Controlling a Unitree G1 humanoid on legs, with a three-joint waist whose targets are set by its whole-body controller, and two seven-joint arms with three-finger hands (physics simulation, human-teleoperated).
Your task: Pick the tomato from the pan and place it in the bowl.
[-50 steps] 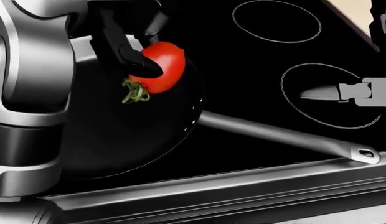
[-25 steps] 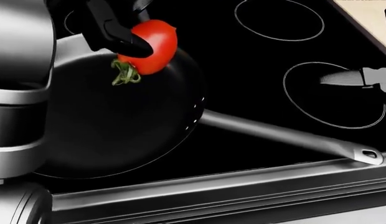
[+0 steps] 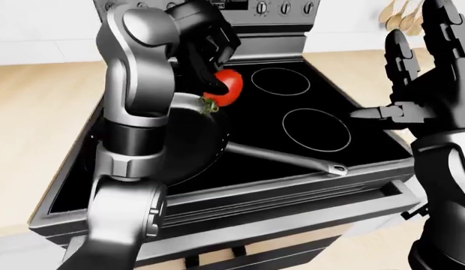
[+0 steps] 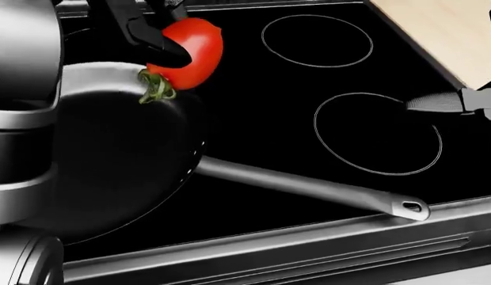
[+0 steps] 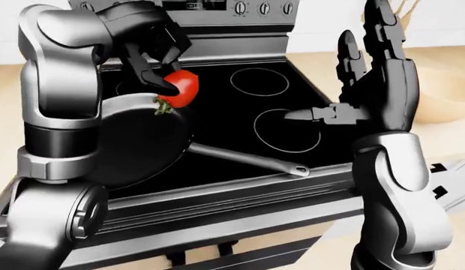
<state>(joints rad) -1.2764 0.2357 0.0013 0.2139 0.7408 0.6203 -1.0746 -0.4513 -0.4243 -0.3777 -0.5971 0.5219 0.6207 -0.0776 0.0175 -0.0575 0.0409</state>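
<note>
Since the earlier frame I raised the tomato (image 4: 189, 52) clear of the frying pan (image 4: 111, 160), toward the stove's back. Left hand (image 5: 154, 53) fingers grip it; right hand (image 5: 368, 84) fingers spread open. Pick done; bowl on the counter at right, placing remains.

We see the left hand (image 4: 154, 35) gripping the tomato (image 4: 190, 50), green stem down, above the pan (image 4: 111, 154) rim. Pan handle (image 4: 309, 189) points lower right across the black stove (image 4: 253, 107). A right hand fingertip (image 4: 436, 102) shows at the right edge.

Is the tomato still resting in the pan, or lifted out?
Lifted out. The left hand has its fingers closed round the tomato, holding it above the frying pan rim, stem hanging down. The pan holds nothing else.
</note>
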